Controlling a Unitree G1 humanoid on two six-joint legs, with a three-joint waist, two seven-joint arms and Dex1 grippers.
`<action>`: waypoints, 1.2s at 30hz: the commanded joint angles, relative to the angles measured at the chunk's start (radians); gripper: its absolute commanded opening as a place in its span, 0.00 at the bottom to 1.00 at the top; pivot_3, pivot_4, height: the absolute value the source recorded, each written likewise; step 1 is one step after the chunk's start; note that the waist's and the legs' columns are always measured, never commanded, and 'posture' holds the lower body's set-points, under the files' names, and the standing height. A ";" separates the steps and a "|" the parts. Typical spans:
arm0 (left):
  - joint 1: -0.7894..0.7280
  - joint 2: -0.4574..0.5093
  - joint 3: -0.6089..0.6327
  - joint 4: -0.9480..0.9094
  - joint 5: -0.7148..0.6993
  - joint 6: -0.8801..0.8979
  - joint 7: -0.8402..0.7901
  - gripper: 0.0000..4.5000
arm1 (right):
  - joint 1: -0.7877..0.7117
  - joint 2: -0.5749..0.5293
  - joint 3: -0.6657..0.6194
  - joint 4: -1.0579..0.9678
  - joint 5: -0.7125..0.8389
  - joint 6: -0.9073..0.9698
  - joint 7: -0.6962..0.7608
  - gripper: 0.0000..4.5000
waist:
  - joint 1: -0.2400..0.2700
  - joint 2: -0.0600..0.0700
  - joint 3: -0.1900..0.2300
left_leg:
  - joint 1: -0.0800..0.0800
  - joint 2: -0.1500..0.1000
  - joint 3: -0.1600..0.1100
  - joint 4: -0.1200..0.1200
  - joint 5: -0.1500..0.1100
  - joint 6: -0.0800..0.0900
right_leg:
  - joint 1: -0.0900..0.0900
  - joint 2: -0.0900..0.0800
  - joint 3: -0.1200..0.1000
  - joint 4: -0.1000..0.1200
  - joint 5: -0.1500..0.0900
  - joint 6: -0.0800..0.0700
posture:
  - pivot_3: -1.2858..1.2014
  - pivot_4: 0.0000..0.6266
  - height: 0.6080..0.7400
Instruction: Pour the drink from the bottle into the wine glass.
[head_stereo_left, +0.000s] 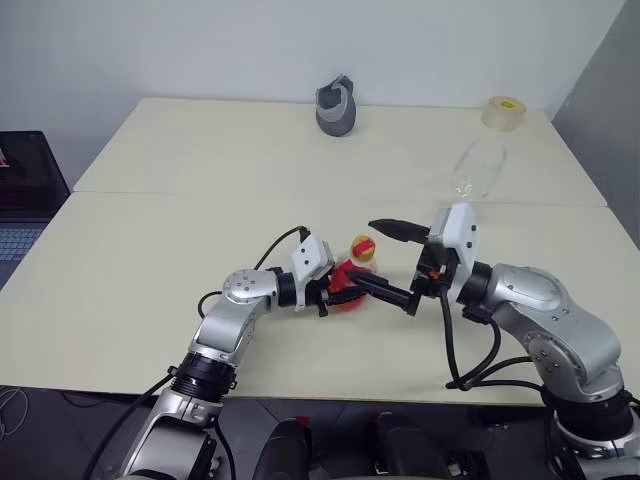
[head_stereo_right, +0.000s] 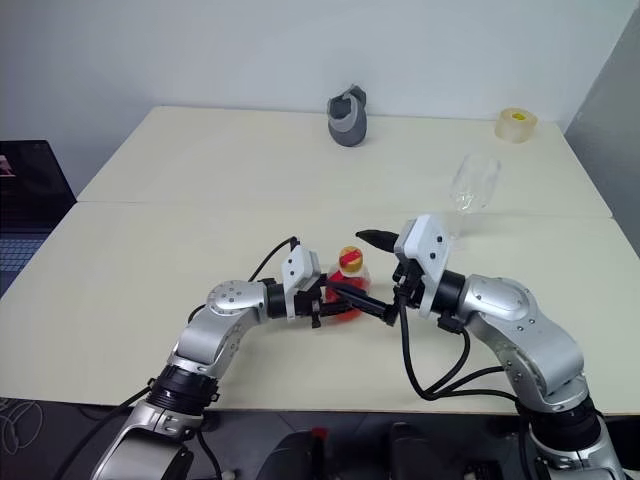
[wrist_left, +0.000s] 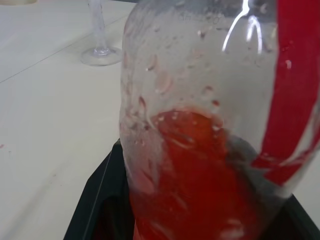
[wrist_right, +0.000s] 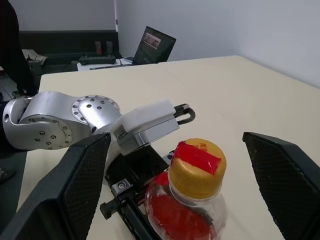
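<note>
While the left gripper (head_stereo_left: 352, 287) is clamping its black fingers around the lower body of the bottle (head_stereo_left: 356, 272), the bottle is standing upright near the front middle of the cream table (head_stereo_left: 180, 230), its yellow cap (wrist_right: 196, 166) with the red strip still on. Some of the red-orange drink (wrist_left: 195, 185) is sitting in the bottom of the bottle, with droplets clinging to the clear wall above it. Facing it from the other side, the right gripper (head_stereo_left: 398, 265) is hanging spread wide and holding nothing, one finger reaching above the cap and the other passing high in front of the bottle. Farther back on the right, the wine glass (head_stereo_left: 478, 170) is standing upright and well apart from both arms. Behind it, a tape roll (head_stereo_left: 505, 112) is lying at the far right corner, and a grey holder (head_stereo_left: 337, 106) is sitting at the far edge. Off the left side, a laptop (head_stereo_left: 25, 195) is glowing.
</note>
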 joint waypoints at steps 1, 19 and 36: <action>-0.014 0.001 -0.005 -0.041 -0.004 -0.016 -0.003 0.43 | -0.013 0.012 0.011 0.006 -0.031 -0.042 -0.006 1.00 | 0.000 0.000 0.000 | 0.000 0.000 0.000 0.000 0.000 0.000 | 0.000 0.000 0.000 0.000 0.000 0.000 | 0.52 0.24 1.00; -0.026 -0.003 -0.009 -0.050 -0.011 -0.018 -0.012 0.38 | -0.054 -0.020 0.029 0.077 -0.062 -0.091 0.086 0.27 | 0.000 0.000 0.000 | 0.000 0.000 0.000 0.000 0.000 0.000 | 0.000 0.000 0.000 0.000 0.000 0.000 | 0.52 0.24 1.00; -0.027 0.044 -0.034 -0.099 -0.044 0.001 -0.112 0.29 | -0.284 -0.168 0.045 0.442 -0.092 -0.344 0.483 0.27 | 0.000 0.000 0.000 | 0.000 0.001 0.001 0.000 0.000 0.000 | 0.000 0.000 0.000 0.000 0.000 -0.001 | 0.52 0.24 1.00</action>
